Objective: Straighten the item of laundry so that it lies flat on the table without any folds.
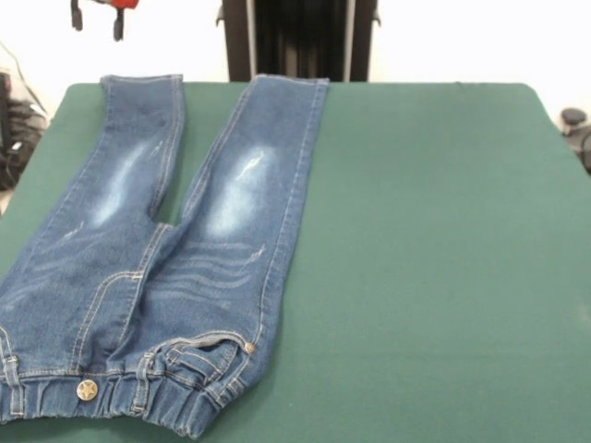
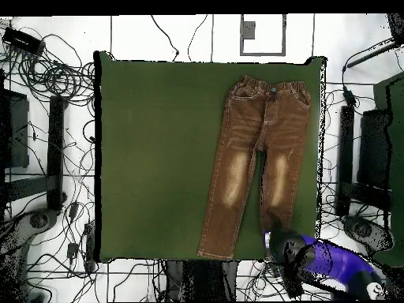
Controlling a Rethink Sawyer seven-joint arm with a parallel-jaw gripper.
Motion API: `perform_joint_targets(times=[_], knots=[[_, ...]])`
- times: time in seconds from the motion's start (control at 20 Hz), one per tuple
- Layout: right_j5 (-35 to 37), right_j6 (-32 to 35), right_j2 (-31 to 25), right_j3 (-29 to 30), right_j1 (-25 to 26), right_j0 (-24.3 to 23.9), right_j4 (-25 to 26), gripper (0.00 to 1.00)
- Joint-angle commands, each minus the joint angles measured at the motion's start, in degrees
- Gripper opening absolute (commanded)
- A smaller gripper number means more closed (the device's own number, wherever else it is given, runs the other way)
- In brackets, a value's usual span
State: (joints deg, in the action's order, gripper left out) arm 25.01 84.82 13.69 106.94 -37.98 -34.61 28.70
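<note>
The jeans (image 1: 175, 240) lie face up on the left part of the green table (image 1: 425, 258). The gathered waistband with its metal button (image 1: 87, 389) is at the near edge, and both legs run to the far edge. The faded thigh patches show. The cloth is slightly bunched at the waistband's right pocket corner (image 1: 217, 369). My gripper (image 1: 97, 23) hangs above the far left corner, past the leg ends, open and empty, with only its tips showing. In the overhead view the jeans (image 2: 256, 158) lie on the table's right half, and the arm (image 2: 331, 264) sits by the right leg's hem.
The black pedestal (image 1: 300, 37) stands behind the table's far edge. Many cables (image 2: 55, 79) and dark equipment stands (image 2: 31, 189) surround the table on the floor. The table's edge (image 2: 99, 158) is close to the jeans.
</note>
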Motion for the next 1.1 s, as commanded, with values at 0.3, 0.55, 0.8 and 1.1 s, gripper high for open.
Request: perform_joint_targets(times=[0.3,0.55,0.8,1.1], knots=[[-13.6,1.4,-25.14,6.93,0.37,-11.88,-1.31,1.0],[-10.76,3.06,-26.03,6.84,-3.34,-9.98,-1.73,1.0],[-9.69,5.88,-25.76,4.48,-4.7,-6.04,-2.87,1.0],[-4.36,4.2,-27.39,4.61,-9.9,-4.14,-5.37,1.0]])
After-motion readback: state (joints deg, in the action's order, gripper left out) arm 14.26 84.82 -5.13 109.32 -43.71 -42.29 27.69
